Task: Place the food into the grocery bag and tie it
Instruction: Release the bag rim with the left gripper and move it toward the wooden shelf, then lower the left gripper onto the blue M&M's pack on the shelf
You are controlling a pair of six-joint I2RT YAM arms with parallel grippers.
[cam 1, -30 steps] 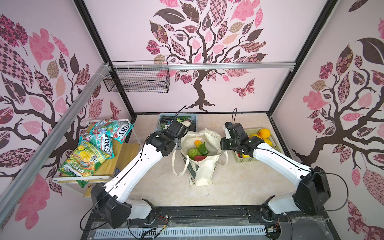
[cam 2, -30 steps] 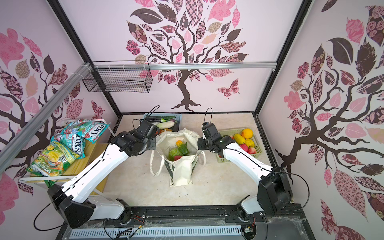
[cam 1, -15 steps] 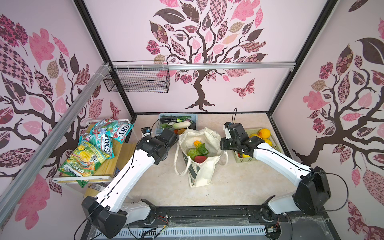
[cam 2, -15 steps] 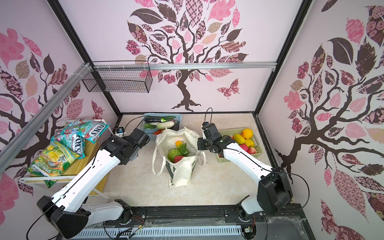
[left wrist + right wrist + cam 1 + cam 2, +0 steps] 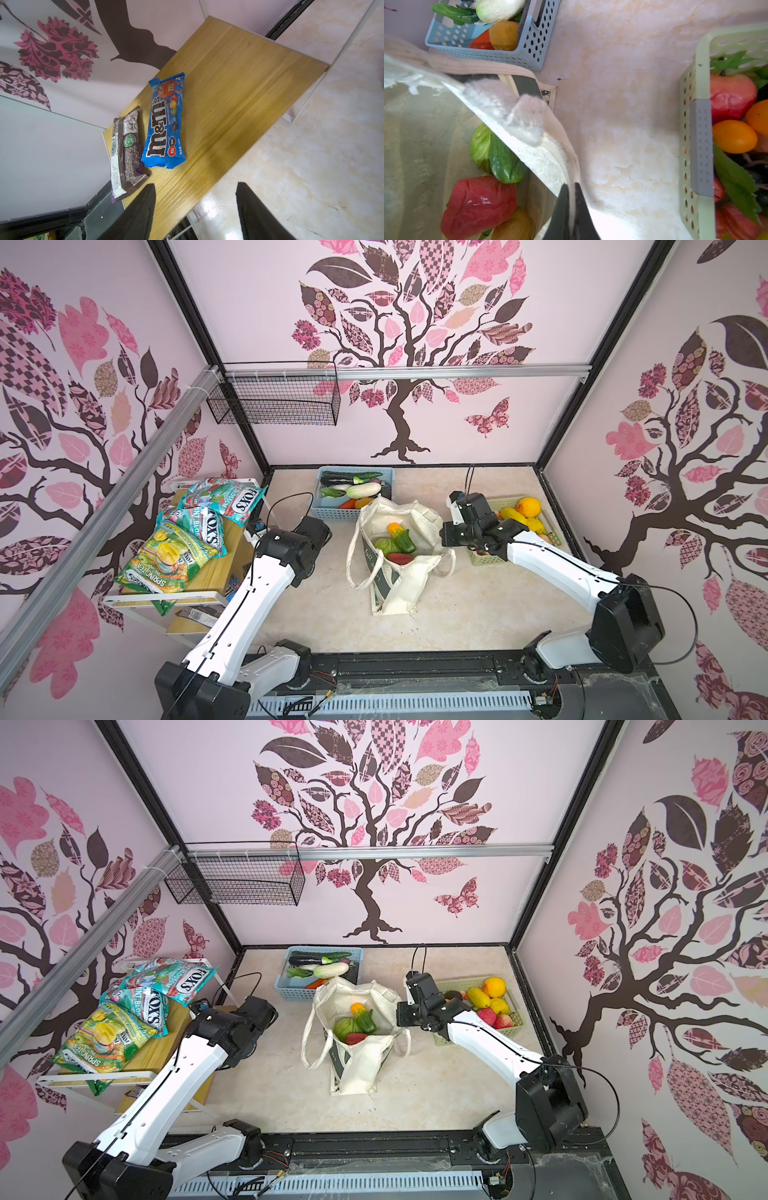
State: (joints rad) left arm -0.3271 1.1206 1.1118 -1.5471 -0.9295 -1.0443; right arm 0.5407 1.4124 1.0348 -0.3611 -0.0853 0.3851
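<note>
Left wrist view: left gripper (image 5: pixel 195 185) stood open, empty, above yellow wooden shelf board (image 5: pixel 239 83); blue m&m's candy pack (image 5: pixel 164 124) lay ahead. Right gripper (image 5: pixel 571 187) pinched rim of cream canvas grocery bag (image 5: pixel 405 585), mid-table, glossy plastic toy food (image 5: pixel 479 199) inside. Judged best: right hold rim taut, left release next item over mouth centre, clear of handles. Blue plastic lattice basket (image 5: pixel 332 512) behind held more.

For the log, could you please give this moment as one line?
left gripper open near wooden shelf | right gripper shut on grocery bag rim | food partly bagged
</note>
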